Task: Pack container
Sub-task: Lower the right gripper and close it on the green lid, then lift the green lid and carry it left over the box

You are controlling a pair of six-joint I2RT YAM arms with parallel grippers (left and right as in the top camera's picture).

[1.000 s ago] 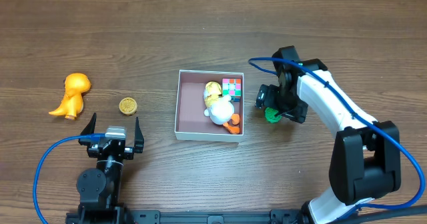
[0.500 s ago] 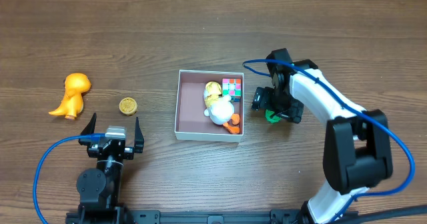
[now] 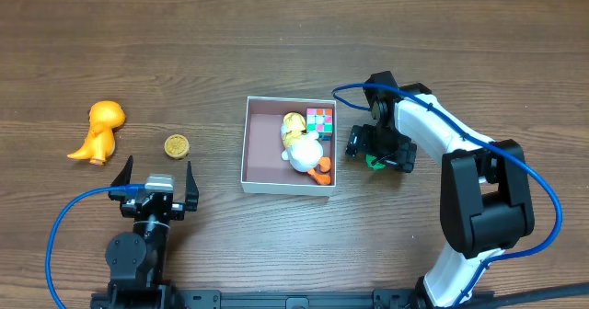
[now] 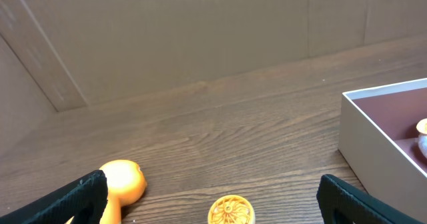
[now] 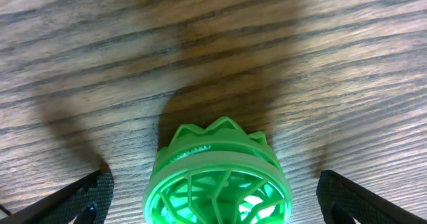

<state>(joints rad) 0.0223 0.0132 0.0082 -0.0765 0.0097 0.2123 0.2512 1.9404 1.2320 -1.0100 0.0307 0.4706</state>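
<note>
Container (image 3: 244, 145): square, shallow, thin white walls, dull pink-brown floor, upright on desk (image 3: 276, 245). Left gripper (image 3: 155, 175) spread wide, empty. Right gripper (image 3: 373, 156) spread, astride green toy (image 5: 218, 174).

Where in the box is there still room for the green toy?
The container is bare in its left half, between its left wall and the duck. Its right side is crowded: the colour cube fills the far right corner, and the duck's orange feet reach the near right corner. The green toy sits outside the right wall, between the open fingers of the right gripper.
</note>
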